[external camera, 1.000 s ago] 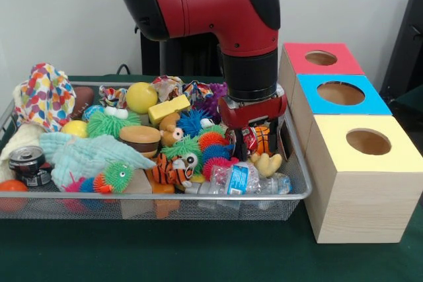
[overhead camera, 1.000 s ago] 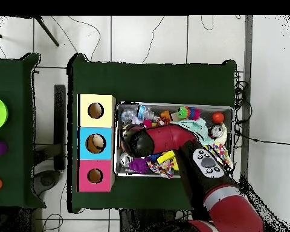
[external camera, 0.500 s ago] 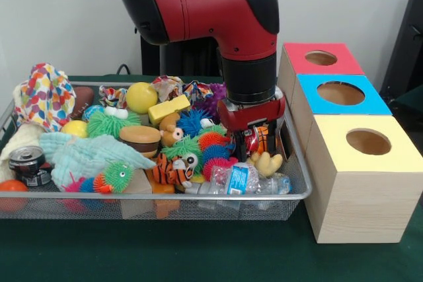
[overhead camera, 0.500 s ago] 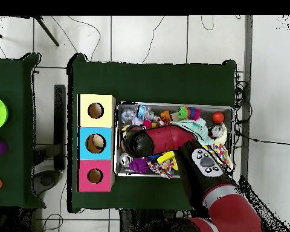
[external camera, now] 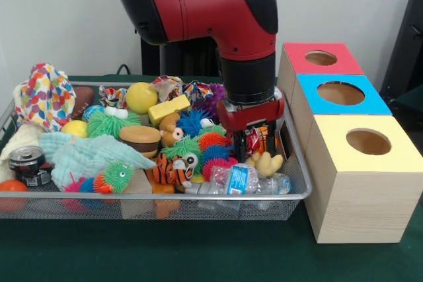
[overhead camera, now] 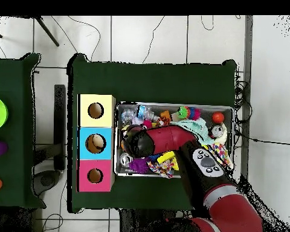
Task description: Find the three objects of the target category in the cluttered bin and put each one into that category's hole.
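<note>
The wide, shallow silver wire-mesh bin lies across the middle of the green-clothed worktop, packed with soft and rubbery clutter. The orange rubbery tiger toy with black stripes lies near the bin's front rim. The small yellow duck-like rubber toy sits just beside a crumpled clear plastic water bottle toward the bin's box-side end. The tan rubbery dog toy lies further back, pressed among fuzzy spiky balls in blue, green and orange.

The red and black arm's end effector hangs low over the box-side end of the bin, its tips sunk among red and orange items; its fingers are apart, but whether it is clamped on something cannot be told. A plastic toy burger, a pale teal waffle-weave cloth, a dented drink can, a yellow ball and a spotted fabric bundle crowd the rest of the tray.

Touching the bin's end stand three pale wooden boxes in a row. The red-topped box's round dark hole is farthest toward the robot's edge, beyond the blue-topped box and yellow-topped box.
</note>
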